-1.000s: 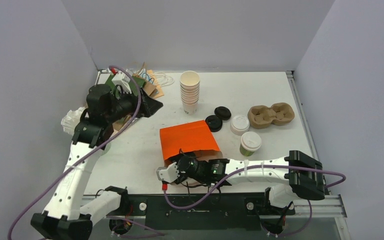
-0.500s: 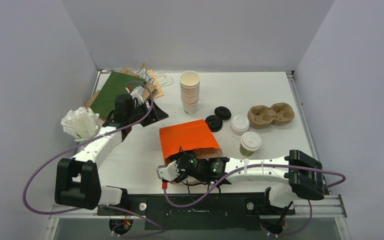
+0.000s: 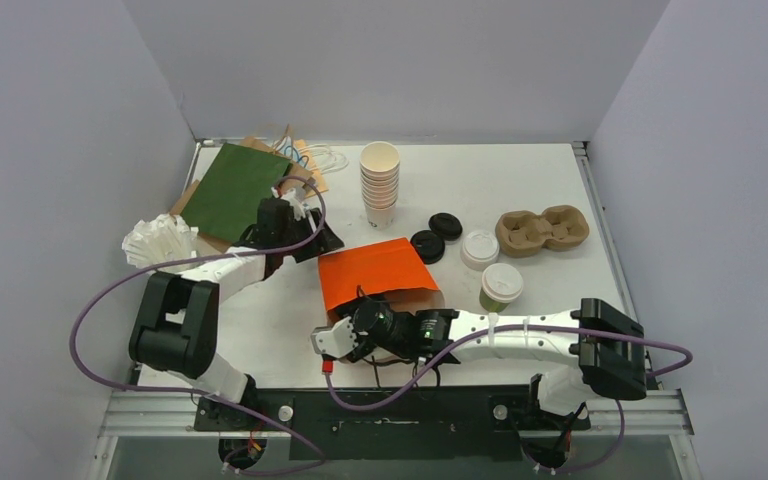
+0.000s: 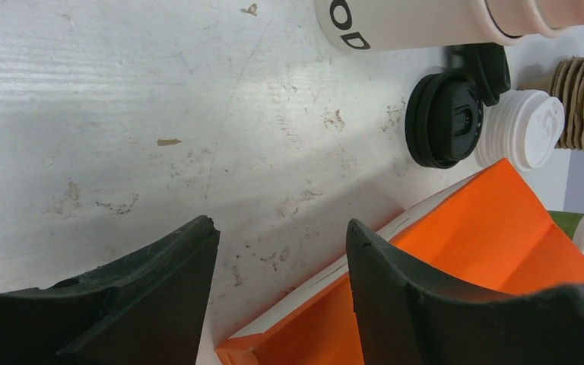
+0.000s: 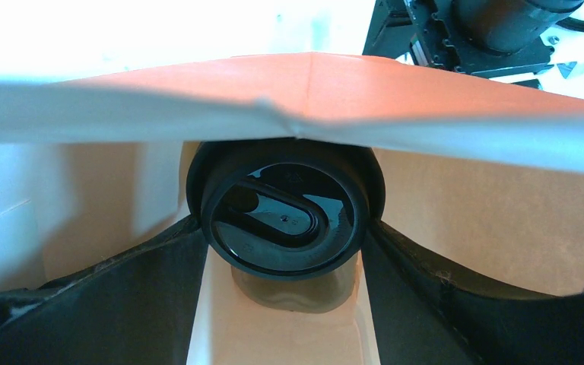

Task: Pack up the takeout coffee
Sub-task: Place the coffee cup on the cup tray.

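**Mia:** Where is the coffee?

**Sam:** The cup with the black lid (image 5: 285, 217) is right in the mouth of the orange bag (image 3: 375, 272). I think it is tipped on its side, with the lid facing out. The right pincer (image 5: 281, 232) is clenched on it, one finger on each side of the lid. The cup with the white lid (image 3: 501, 285) stands just to the right of the bag, not packed yet.

**Mia:** What could go wrong?

**Sam:** The bag's top flap hangs low over the lid. A push inward could snag the cup on the flap. Or the whole bag could slide away, because nothing holds it down. The left pincer (image 4: 280, 228) is released and empty, hovering at the bag's far left corner. A cup on its side might also drip if its lid is loose.

**Mia:** And the table?

**Sam:** The table (image 3: 520, 180) is white and flat, with little scuffs and specks. Past the bag's far edge are loose lids (image 3: 427, 246), a stack of white cups (image 3: 380, 185) and a cardboard cup tray (image 3: 542, 229). Plain grey walls (image 3: 380, 60) stand on three sides.
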{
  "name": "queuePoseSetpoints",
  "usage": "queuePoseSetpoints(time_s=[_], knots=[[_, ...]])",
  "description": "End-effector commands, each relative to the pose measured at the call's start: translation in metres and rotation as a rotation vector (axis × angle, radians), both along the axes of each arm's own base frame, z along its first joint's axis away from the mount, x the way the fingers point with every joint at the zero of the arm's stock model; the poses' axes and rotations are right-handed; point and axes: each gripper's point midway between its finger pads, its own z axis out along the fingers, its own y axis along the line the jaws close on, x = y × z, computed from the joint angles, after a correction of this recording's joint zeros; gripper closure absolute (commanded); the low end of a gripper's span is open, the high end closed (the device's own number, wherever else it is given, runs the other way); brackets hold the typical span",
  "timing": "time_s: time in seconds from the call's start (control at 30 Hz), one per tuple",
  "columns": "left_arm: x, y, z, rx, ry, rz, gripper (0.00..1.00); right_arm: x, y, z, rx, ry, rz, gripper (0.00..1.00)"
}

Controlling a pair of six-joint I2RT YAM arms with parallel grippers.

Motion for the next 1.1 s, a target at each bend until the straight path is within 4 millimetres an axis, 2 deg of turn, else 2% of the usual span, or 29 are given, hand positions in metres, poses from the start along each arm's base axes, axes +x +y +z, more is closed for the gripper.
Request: queuePoseSetpoints(time_s=[0.0,0.2,0.4,0.77,1.07], knots=[[0.013,-0.001,0.001,-0.004,-0.060,0.022,0.42,0.003,0.011,0.009,0.024,0.002,0.010,0.72],[-0.005,-0.020,-0.021,-0.068,0.042,-0.051,0.57,0.002,0.014,0.007,0.018,0.009,0.018,0.72],[-0.025,-0.030,-0.028,-0.128,0.097,-0.090,0.67,0.003,0.015,0.003,-0.001,0.013,0.016,0.72],[-0.039,-0.031,-0.022,-0.146,0.107,-0.114,0.70,0.005,0.016,-0.005,-0.033,0.019,0.014,0.73],[-0.046,-0.027,-0.002,-0.144,0.102,-0.097,0.71,0.007,0.013,-0.005,-0.082,0.015,-0.013,0.73]])
